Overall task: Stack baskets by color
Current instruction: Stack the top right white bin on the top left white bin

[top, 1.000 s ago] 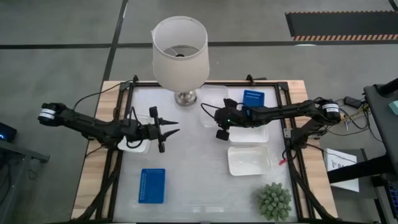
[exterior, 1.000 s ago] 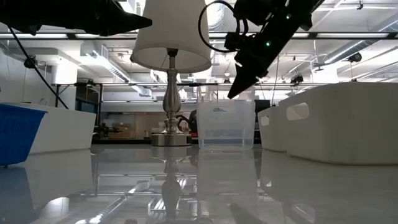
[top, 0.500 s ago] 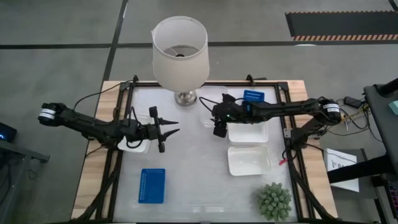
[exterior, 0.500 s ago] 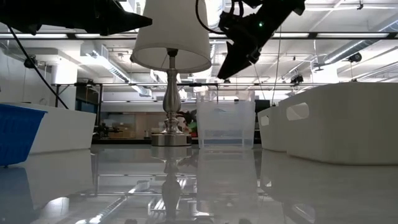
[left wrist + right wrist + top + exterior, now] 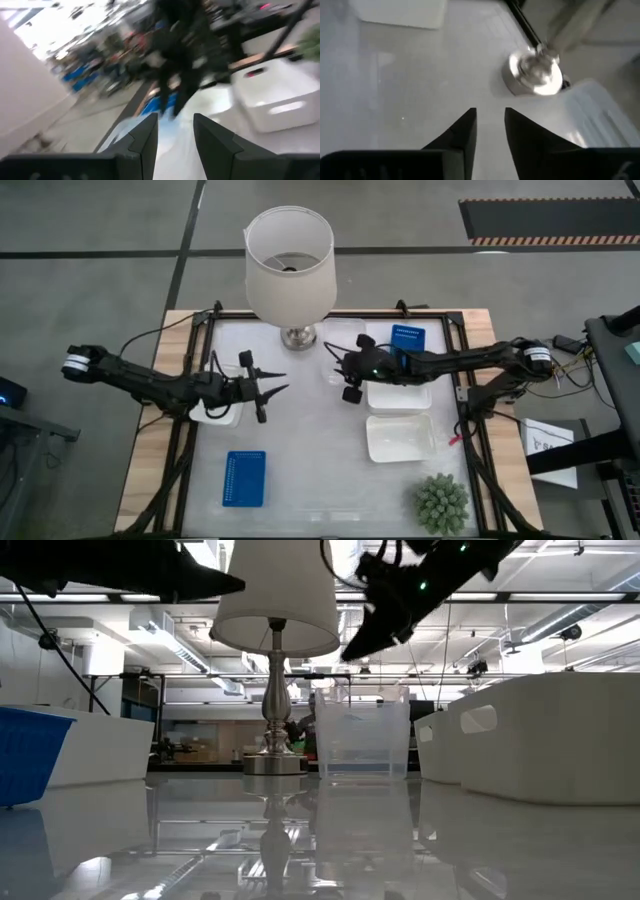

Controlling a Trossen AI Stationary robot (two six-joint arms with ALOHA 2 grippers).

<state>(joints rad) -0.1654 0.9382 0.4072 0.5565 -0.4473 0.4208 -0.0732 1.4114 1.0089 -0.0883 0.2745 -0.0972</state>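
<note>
The table [image 5: 330, 480] carries a lamp [image 5: 290, 265] at the back, two white baskets [image 5: 400, 436] one behind the other at the right, a third white one [image 5: 222, 415] at the left, a blue basket [image 5: 245, 477] in front and another [image 5: 407, 336] at the back right. The clear basket [image 5: 335, 360] stands beside the lamp base, and the right gripper [image 5: 350, 393] hangs just next to it, fingers parted and empty. The left gripper [image 5: 272, 384] hovers over the left-centre, its fingers also apart and holding nothing.

The lamp [image 5: 290, 265] stands at the far edge of the table [image 5: 310, 450], near its middle. Just right of its base lies a clear basket [image 5: 332, 358], then a far-right basket [image 5: 406, 338]. Nearer, two baskets [image 5: 400, 437] lie one before the other on the right. The plant [image 5: 441, 502] sits at the near right corner. A basket [image 5: 245, 478] lies near left; another [image 5: 214, 411] lies under the left arm.
</note>
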